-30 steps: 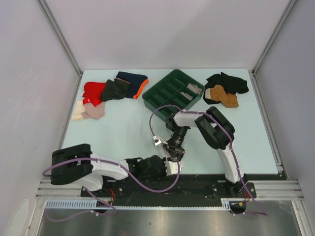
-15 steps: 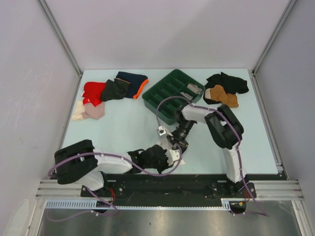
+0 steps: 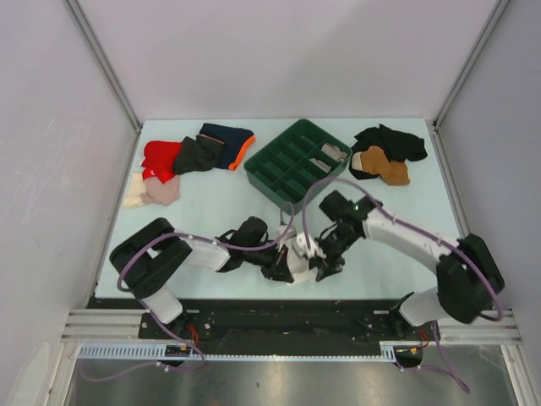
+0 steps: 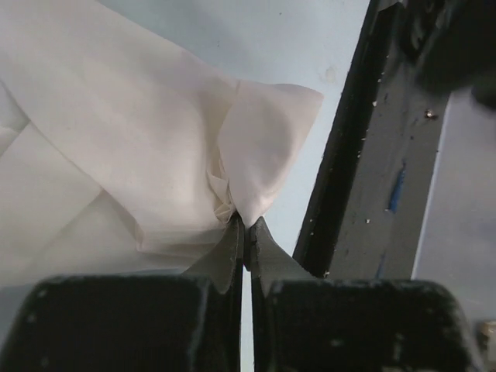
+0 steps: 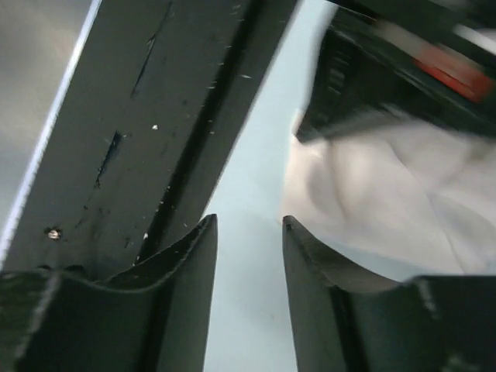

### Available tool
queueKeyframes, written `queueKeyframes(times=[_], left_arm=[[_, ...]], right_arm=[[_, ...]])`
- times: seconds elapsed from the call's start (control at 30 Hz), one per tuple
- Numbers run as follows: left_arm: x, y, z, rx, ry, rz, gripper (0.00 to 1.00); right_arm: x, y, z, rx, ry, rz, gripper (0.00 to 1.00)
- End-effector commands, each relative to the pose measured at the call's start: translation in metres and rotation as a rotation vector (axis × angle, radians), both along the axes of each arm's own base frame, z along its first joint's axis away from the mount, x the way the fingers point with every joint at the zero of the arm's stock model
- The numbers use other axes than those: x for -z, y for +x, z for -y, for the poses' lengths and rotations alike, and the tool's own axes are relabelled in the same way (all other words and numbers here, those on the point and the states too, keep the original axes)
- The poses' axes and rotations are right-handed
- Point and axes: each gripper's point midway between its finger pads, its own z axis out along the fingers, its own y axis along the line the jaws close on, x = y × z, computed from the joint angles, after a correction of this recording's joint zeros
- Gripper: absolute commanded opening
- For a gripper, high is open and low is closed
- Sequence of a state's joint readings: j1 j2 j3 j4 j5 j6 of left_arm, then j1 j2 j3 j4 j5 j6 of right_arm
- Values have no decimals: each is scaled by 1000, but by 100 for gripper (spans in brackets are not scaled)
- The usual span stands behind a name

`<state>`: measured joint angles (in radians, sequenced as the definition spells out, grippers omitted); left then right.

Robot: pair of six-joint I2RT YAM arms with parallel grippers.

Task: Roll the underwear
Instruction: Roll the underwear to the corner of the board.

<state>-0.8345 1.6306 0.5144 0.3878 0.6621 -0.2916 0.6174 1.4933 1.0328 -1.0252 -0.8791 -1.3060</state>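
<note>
The white underwear (image 4: 116, 139) lies crumpled on the pale table close to its near edge; in the top view only a small white patch (image 3: 297, 253) shows between the two grippers. My left gripper (image 4: 245, 223) is shut on a bunched fold at the garment's edge, and in the top view it (image 3: 284, 265) sits at the cloth's left. My right gripper (image 5: 248, 232) is open and empty over bare table, with the white cloth (image 5: 387, 186) just beside its right finger. In the top view it (image 3: 323, 260) is at the cloth's right.
A green compartment tray (image 3: 269, 171) stands at the back centre. Red, black and navy garments (image 3: 190, 154) and a pink-beige cloth (image 3: 156, 193) lie back left. Black and tan-brown garments (image 3: 385, 156) lie back right. The black front rail (image 4: 364, 178) runs right beside the underwear.
The left arm has shifted only a little, its gripper still at the cloth near the front edge. The right arm has swung down and out to the right of the cloth.
</note>
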Motion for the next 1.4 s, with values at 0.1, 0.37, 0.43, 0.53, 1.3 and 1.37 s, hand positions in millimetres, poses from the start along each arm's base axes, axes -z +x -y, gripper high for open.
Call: queueKeyframes(times=[0.1, 0.37, 0.43, 0.53, 1.3, 1.37], left_arm=[[39, -12, -16, -23, 169, -195, 0], [46, -8, -21, -64, 178, -237, 0], [45, -6, -20, -85, 168, -245, 1], [42, -1, -20, -112, 146, -250, 1], [-118, -23, -43, -180, -421, 695, 72], [-123, -34, -40, -145, -427, 778, 73]], right_arm=[[22, -5, -34, -172, 95, 481, 50], [65, 11, -30, -171, -49, 569, 50], [74, 14, -27, -163, -86, 569, 49], [87, 15, -21, -161, -134, 552, 46], [60, -25, -16, -59, -257, -250, 6], [59, -21, -20, -44, -268, -272, 6]])
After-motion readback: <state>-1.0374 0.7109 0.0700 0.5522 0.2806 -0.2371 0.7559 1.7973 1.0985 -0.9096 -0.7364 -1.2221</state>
